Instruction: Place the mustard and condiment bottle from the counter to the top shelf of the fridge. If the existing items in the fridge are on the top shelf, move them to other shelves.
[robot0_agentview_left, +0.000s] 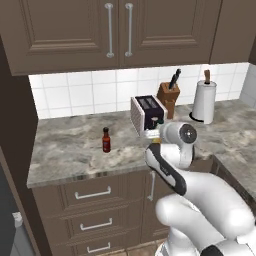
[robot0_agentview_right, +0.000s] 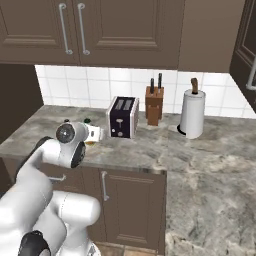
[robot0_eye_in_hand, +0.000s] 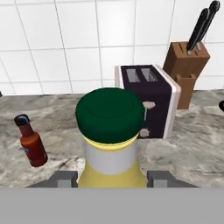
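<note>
The mustard (robot0_eye_in_hand: 111, 144), a yellow bottle with a green cap, stands close up between my fingertips (robot0_eye_in_hand: 65, 178), which press against both its sides. My gripper (robot0_eye_in_hand: 112, 178) is shut on it over the counter (robot0_agentview_left: 65, 145), in front of the toaster. A sliver of the yellow bottle (robot0_agentview_right: 90, 143) peeks out below my hand (robot0_agentview_right: 94, 134). To the left of the mustard, apart from it, the condiment bottle (robot0_agentview_left: 106, 140) (robot0_eye_in_hand: 31, 142) stands upright, dark red with a black cap. The fridge, its top shelf and the existing items are out of view.
Just behind the mustard is a dark toaster (robot0_agentview_left: 147, 115) (robot0_agentview_right: 122, 116) (robot0_eye_in_hand: 148, 100). A wooden knife block (robot0_agentview_left: 169, 97) (robot0_agentview_right: 154, 105) and a paper towel roll (robot0_agentview_left: 204, 100) (robot0_agentview_right: 192, 115) stand further right by the tiled wall. Wall cabinets (robot0_agentview_left: 110, 30) hang above.
</note>
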